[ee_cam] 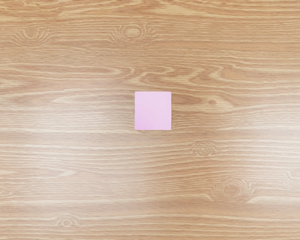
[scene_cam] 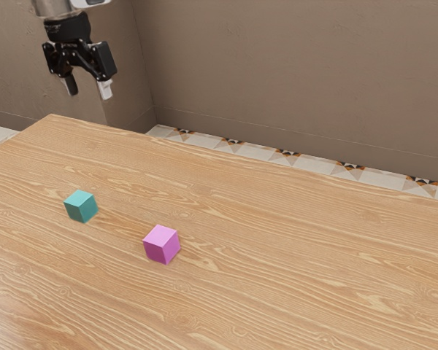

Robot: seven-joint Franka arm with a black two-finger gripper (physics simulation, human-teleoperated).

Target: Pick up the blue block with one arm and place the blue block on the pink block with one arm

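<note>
While aloft, claw (scene_cam: 87,89) over pink block (ee_cam: 153,110)

First block (scene_cam: 81,205) on table (scene_cam: 277,255), apart from second block (scene_cam: 161,243), toward exterior view's left.

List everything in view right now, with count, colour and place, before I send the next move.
blue block: one, teal-blue, on the table, to the exterior view's left of the pink block and apart from it.
pink block: one, pink, on the table, nearer the exterior camera than the blue block.
table: one, light wood grain, bears both blocks.
floor: one strip of patterned tiles, beyond the table's far edge.
wall: grey-brown, behind the table.
gripper: one, black, open and holding nothing, high at the exterior view's upper left.
</note>
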